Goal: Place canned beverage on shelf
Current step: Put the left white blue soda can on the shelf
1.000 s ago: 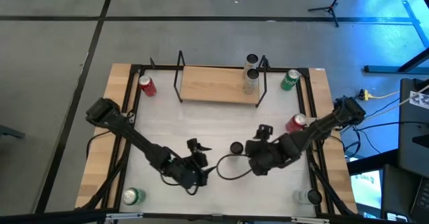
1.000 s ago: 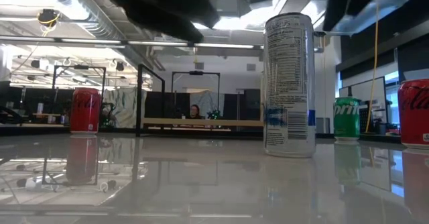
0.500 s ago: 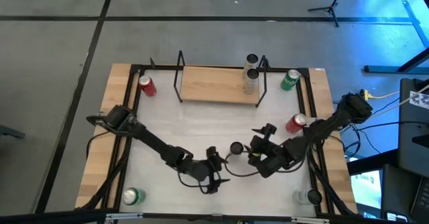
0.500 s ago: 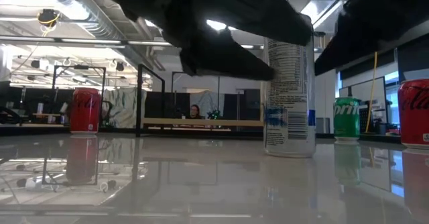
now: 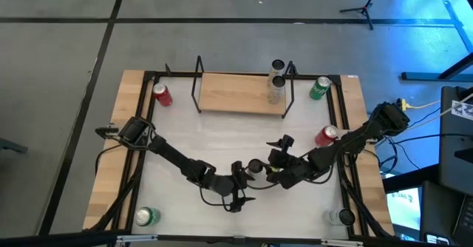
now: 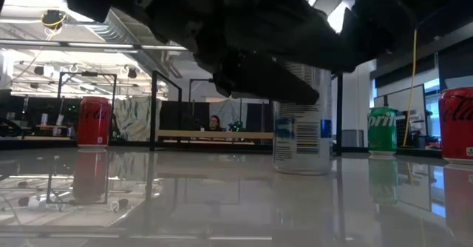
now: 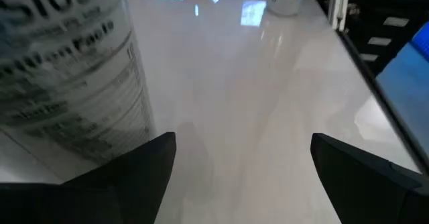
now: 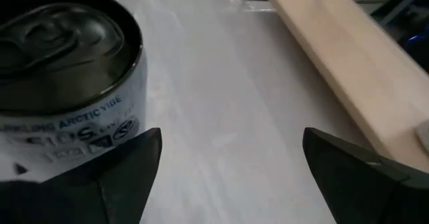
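A white and blue can [image 5: 255, 166] stands upright on the white tabletop between my two grippers; it also shows in the low view [image 6: 301, 140]. My left gripper [image 5: 242, 183] is open on the can's left. In its wrist view [image 7: 241, 140] the can [image 7: 67, 70] stands by one finger. My right gripper [image 5: 272, 163] is open on the can's right. In its wrist view [image 8: 231, 133] the can [image 8: 67, 83] stands at one fingertip, not between the two. The light-wood shelf [image 5: 236, 92] stands at the far edge with two cans [image 5: 277, 83] on its right end. My right gripper comes slanting down from the table's right. The can's side, near its top rim [image 8: 124, 117], stands right at one fingertip [image 8: 131, 160]; I cannot tell whether they touch. My left gripper comes slanting down from the left. The can's side [image 7: 127, 103] is beside one finger [image 7: 134, 163]; I cannot tell whether they touch.
A red can [image 5: 162, 95] and a green can [image 5: 319, 88] flank the shelf. Another red can [image 5: 327, 134] stands at the right edge. A green can [image 5: 145, 216] and a clear one [image 5: 340, 217] stand at the near corners. A black rail frames the table.
My left gripper has gone toward the table's right, up to the can. My right gripper has gone toward the table's left, up to the can from the other side. The can has slid a little toward the left, staying upright on the table.
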Motion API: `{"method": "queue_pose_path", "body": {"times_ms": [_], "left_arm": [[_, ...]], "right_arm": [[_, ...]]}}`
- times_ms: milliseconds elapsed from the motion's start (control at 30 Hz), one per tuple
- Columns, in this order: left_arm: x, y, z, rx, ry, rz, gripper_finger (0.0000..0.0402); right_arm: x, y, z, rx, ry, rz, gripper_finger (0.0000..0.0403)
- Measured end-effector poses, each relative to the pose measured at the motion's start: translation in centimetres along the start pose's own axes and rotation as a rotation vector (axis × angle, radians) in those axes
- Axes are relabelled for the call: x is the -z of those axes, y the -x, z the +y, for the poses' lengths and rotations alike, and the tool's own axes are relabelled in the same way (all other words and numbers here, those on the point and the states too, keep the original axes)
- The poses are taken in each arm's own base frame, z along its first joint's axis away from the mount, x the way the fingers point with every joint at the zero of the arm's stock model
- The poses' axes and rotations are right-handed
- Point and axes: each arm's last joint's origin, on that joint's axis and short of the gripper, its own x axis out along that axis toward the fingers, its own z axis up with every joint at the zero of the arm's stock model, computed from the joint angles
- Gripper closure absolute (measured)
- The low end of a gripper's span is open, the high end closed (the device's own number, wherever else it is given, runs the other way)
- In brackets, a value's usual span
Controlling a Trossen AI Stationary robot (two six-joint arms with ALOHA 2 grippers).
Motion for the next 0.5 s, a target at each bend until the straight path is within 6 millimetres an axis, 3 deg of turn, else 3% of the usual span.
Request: {"method": "queue_pose_path", "body": {"times_ms": [200,500], "left_arm": [[0.8,0.5,-0.1,-0.074,0.012,0.070,0.0063],[-0.1,2.7,-0.1,-0.276,0.015,0.065,0.0063]], "right_arm": [[0.1,0.0,0.2,-0.066,-0.003,0.036,0.0042],[-0.1,0.1,0.7,-0.183,-0.074,0.073,0.0042]]}}
